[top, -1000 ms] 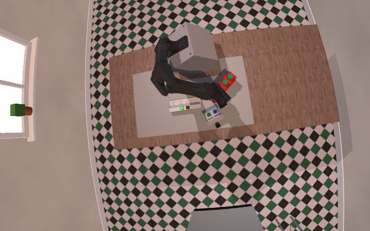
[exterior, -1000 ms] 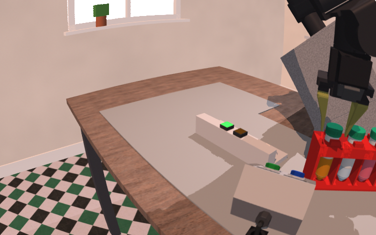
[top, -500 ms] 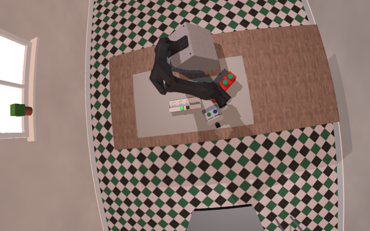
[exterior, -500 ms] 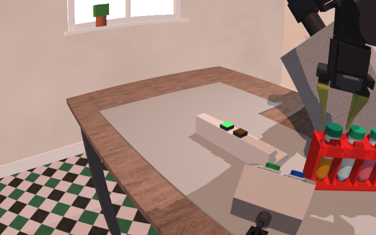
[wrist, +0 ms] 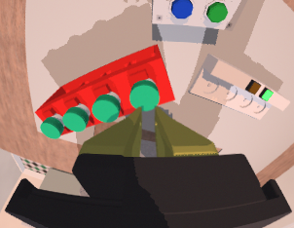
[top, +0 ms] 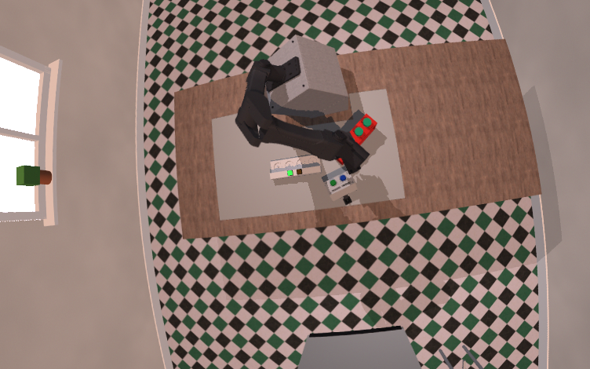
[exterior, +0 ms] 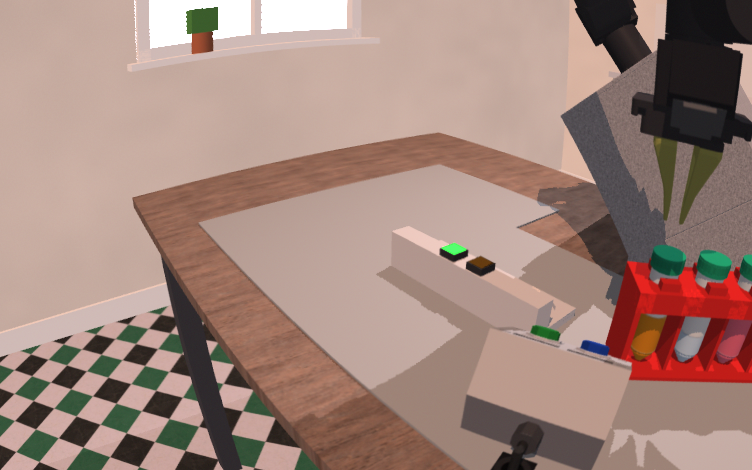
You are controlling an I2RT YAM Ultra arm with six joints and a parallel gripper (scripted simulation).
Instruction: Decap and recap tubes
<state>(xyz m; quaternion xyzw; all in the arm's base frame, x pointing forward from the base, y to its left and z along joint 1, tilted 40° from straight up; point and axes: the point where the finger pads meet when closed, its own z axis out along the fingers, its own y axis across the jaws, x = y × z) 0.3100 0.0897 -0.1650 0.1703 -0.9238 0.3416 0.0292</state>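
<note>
The red decapping station point(exterior: 711, 326) holds several tubes, each with a green cap on. My gripper point(exterior: 673, 218) hangs point down, a little above the cap point(exterior: 667, 259) of the end tube nearest the key box. Its fingers are partly open and empty. In the wrist view the fingertips sit just over that cap point(wrist: 145, 95). The cap tray point(exterior: 472, 277) shows a lit green lamp point(exterior: 453, 251) and a dark amber lamp point(exterior: 480, 264). Its nests point(wrist: 238, 95) look empty. The key box point(wrist: 200, 8) carries the blue key CYCLE point(wrist: 182, 8) and the green key READY point(wrist: 217, 12).
The grey pedestal point(exterior: 618, 175) of the arm's base stands behind the station. A small black knob point(exterior: 522, 443) sits on the front of the key box near the table edge. The cap tray lies left of the key box point(top: 338, 181) in the overhead view.
</note>
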